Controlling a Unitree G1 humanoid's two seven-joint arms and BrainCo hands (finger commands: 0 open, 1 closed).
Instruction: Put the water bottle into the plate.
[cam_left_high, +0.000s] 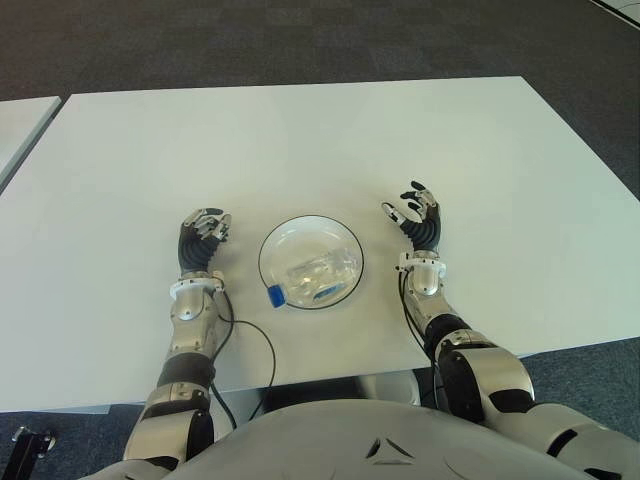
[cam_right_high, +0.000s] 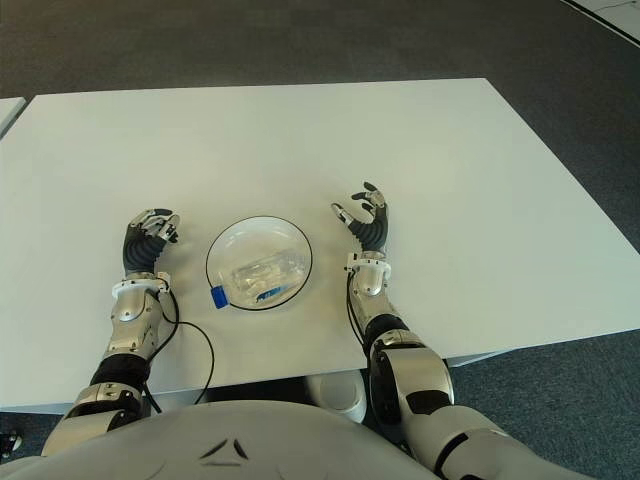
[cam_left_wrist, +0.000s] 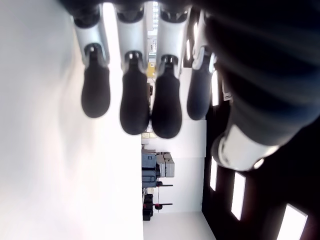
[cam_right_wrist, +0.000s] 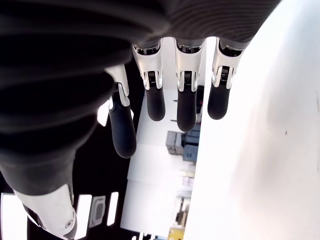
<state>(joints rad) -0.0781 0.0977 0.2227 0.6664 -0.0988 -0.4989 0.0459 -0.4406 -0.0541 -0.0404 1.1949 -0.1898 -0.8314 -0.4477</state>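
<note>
Left eye view shows you both hands empty on either side of the plate. Your right hand (cam_left_high: 415, 218) stands just right of the plate (cam_left_high: 282, 236), its fingers (cam_right_wrist: 186, 107) spread and only loosely bent, gripping nothing; the right wrist view confirms bare air between them. Your left hand (cam_left_high: 203, 236) sits just left of the plate, its fingers (cam_left_wrist: 134, 102) side by side and lightly curled, also holding nothing.

Moving outward, the water bottle (cam_left_high: 316, 275) lies on its side inside the plate, clear-bodied with a blue label, its blue cap (cam_left_high: 274, 295) poking over the rim toward the robot's left and the near table edge. The plate is a shallow white dish with a dark rim, resting on the white table (cam_left_high: 300, 140).

You will see a black cable (cam_left_high: 255, 345) looping from the left forearm across the tabletop near the front edge. Nothing lies between either hand and the plate. Beyond the table, dark carpet (cam_left_high: 300, 45) surrounds it, and a second pale tabletop (cam_left_high: 20, 125) shows at the far left.
</note>
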